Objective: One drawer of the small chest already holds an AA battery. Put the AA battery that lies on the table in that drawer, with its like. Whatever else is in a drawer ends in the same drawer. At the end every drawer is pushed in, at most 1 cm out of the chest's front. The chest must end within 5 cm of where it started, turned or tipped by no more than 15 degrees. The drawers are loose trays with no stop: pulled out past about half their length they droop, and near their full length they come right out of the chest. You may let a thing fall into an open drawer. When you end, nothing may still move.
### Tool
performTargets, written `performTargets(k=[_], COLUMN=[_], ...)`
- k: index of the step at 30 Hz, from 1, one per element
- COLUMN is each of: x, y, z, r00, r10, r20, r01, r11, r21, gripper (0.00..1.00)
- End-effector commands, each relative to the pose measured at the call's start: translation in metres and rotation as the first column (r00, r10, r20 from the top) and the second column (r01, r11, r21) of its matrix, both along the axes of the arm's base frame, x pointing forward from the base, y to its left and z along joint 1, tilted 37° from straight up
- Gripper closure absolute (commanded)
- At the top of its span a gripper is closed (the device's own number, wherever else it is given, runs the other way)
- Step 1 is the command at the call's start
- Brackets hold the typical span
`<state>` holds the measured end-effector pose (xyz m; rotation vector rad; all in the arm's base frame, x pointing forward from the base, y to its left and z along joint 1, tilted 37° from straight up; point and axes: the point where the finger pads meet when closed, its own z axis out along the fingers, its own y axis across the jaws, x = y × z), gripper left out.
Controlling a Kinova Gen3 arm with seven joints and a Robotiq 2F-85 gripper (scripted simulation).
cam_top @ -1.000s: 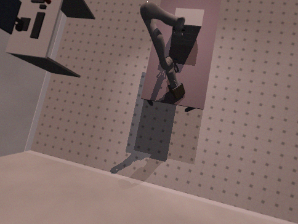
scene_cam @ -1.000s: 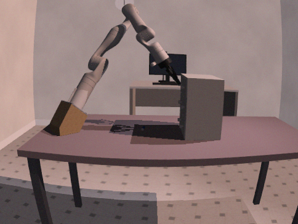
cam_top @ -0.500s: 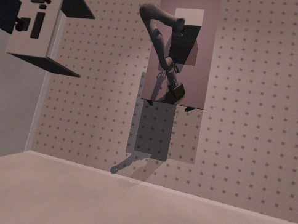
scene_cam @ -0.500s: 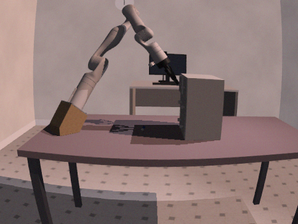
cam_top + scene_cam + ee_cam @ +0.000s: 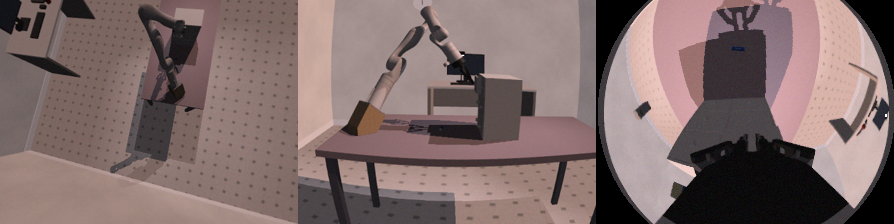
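Lying on the mauve desk (image 5: 197,86) (image 5: 421,151) (image 5: 671,40), the small blue AA battery (image 5: 441,127) (image 5: 738,48) is in the dark shadow in front of the chest, well apart from the black 2-finger hand (image 5: 178,36) (image 5: 473,82) (image 5: 751,138). In the wrist view its long side runs crosswise, roughly parallel to the chest's front.

The hand is up at the top of the tall grey box-shaped chest (image 5: 189,16) (image 5: 501,108) (image 5: 728,117), angled down toward its front. Its fingers are nearly together, pinching the pale handle (image 5: 751,142) of the top drawer (image 5: 478,84). That drawer stands a little out of the front. Below it, small knobs (image 5: 478,102) (image 5: 478,120) stick out along the front edge in the exterior view; what the drawers contain is hidden. The chest stands upright.

The pale grey jointed arm (image 5: 158,46) (image 5: 407,43) arches high over the desk from a brown angular block (image 5: 177,92) (image 5: 366,118) near the desk's end. Behind, apart from all this, a pale workstation (image 5: 31,43) (image 5: 453,98) (image 5: 868,102) carries a dark monitor (image 5: 9,15) (image 5: 475,64) (image 5: 881,115).
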<state>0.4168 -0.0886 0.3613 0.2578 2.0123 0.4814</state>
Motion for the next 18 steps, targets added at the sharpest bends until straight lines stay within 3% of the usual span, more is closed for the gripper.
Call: performTargets(k=[1,18], x=[-0.004,-0.023], y=[0.0,0.004], z=[-0.003,-0.012], r00=[1.0,1.0], r10=[-0.005,-0.005], r20=[-0.005,-0.005], r01=[0.005,0.005], r11=[1.0,1.0], r21=[-0.003,-0.003], gripper=[0.87,0.87])
